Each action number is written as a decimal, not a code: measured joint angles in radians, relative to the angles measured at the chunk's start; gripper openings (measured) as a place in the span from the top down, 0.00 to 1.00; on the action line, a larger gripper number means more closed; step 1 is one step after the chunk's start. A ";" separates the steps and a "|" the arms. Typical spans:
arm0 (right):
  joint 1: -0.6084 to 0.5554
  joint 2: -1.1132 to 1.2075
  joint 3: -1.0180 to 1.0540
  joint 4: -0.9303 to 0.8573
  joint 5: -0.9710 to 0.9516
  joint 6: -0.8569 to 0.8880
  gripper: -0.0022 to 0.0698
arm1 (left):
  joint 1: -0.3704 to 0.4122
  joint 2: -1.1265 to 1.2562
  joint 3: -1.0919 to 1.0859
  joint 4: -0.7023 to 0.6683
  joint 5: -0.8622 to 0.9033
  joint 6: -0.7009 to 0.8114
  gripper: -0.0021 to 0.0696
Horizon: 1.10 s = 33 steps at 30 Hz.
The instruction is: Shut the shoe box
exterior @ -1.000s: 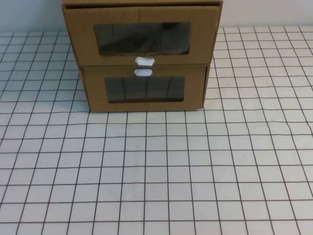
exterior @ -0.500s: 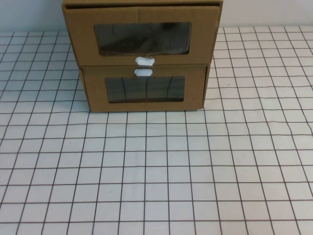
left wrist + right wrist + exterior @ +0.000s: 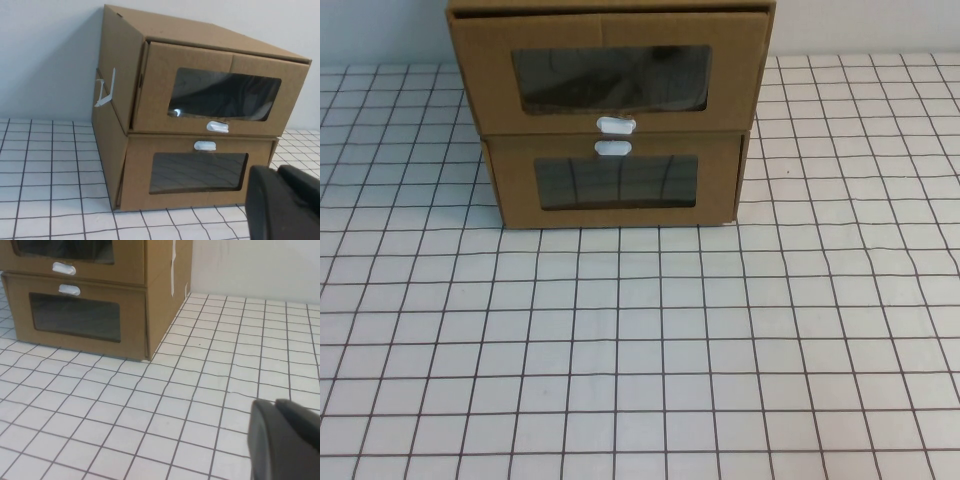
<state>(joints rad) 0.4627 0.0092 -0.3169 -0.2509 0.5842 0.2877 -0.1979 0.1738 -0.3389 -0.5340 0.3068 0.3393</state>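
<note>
Shoe box point(image 3: 610, 72) stacked on lower box point(image 3: 615, 182); left tool point(image 3: 282, 205), right tool point(image 3: 285, 440) apart from both

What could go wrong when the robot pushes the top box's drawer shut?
The shoe box sits on a lookalike lower box, their white tabs close together, so a gripper might push the wrong front. Pressing the clear window could dent it. The left gripper and right gripper both hover short of the boxes, showing only in their wrist views.

overhead plus two low wrist views
</note>
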 joint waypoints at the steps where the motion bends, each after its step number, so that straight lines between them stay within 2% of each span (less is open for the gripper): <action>1: 0.000 0.000 0.000 0.000 0.000 0.000 0.99 | 0.000 0.000 0.000 0.000 -0.004 0.000 0.97; 26: 0.000 0.000 0.000 0.000 0.000 0.000 0.99 | 0.000 0.000 0.000 -0.006 -0.016 0.000 0.97; 29: 0.000 0.000 0.000 0.000 0.000 0.000 0.99 | 0.000 -0.014 0.018 0.086 -0.020 -0.011 0.97; 33: 0.000 0.000 0.000 0.000 0.000 0.000 0.99 | 0.000 -0.063 0.105 0.324 -0.036 -0.160 0.97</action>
<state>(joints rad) 0.4627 0.0092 -0.3169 -0.2509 0.5842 0.2882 -0.1979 0.1112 -0.2343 -0.2102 0.2713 0.1790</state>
